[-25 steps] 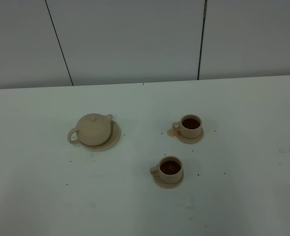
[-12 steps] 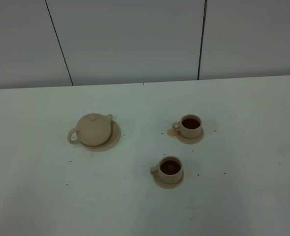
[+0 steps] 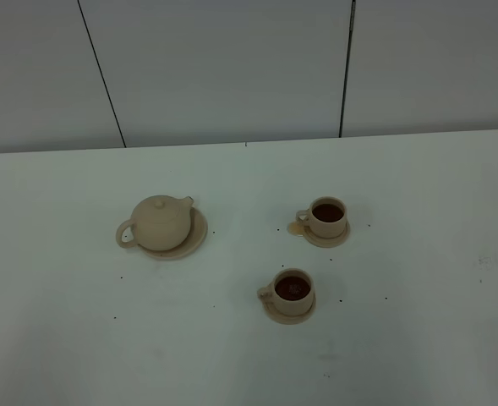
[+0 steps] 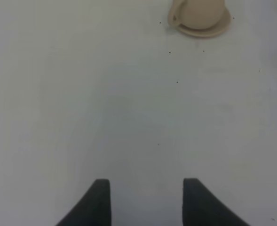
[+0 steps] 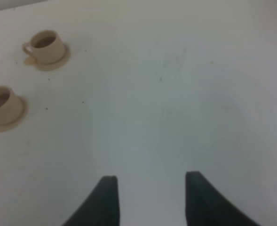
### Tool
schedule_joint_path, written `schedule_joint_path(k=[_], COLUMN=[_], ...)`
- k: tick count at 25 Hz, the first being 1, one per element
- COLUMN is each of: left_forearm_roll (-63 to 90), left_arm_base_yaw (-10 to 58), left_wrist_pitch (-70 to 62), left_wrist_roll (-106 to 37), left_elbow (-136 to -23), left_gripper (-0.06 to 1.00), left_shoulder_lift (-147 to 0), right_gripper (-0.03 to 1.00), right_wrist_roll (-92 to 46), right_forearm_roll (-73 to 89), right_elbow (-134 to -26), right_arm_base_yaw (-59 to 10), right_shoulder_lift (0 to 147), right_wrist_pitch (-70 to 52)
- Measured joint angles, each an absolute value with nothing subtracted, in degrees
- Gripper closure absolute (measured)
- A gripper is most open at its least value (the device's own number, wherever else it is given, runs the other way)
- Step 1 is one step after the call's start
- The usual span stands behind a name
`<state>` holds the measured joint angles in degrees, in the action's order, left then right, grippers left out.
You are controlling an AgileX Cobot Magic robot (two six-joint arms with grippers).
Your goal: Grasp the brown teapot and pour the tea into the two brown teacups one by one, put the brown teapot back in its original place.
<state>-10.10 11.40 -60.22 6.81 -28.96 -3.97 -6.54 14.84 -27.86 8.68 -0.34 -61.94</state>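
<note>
The brown teapot (image 3: 160,222) stands upright on its wide saucer (image 3: 197,238), the original place, left of the table's middle; the left wrist view shows the teapot (image 4: 199,12) far off. Two brown teacups on small saucers hold dark tea: one (image 3: 327,216) at the right, one (image 3: 293,290) nearer the front. Both show in the right wrist view, the far cup (image 5: 46,46) and the near cup (image 5: 3,104). A small tea spill (image 3: 294,227) lies by the far cup's saucer. My left gripper (image 4: 146,200) and right gripper (image 5: 151,197) are open over bare table, holding nothing, and are outside the high view.
The white table (image 3: 418,321) runs back to a grey panelled wall (image 3: 232,68). Tiny dark specks (image 3: 213,232) dot the surface around the crockery.
</note>
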Motion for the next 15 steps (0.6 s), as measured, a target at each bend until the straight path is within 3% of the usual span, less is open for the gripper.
schedule_joint_path(k=[15], left_forearm_roll=[-10.1], left_arm_base_yaw=[11.4], left_wrist_pitch=[-60.2], left_wrist_roll=[6.8], left_elbow=[-29.0], left_gripper=[0.52], left_shoulder_lift=[-4.0], right_gripper=[0.64], right_wrist_roll=[-6.5], right_forearm_roll=[14.8], right_elbow=[-27.9], right_arm_base_yaw=[8.7], right_shoulder_lift=[-0.3], right_wrist_pitch=[-61.9])
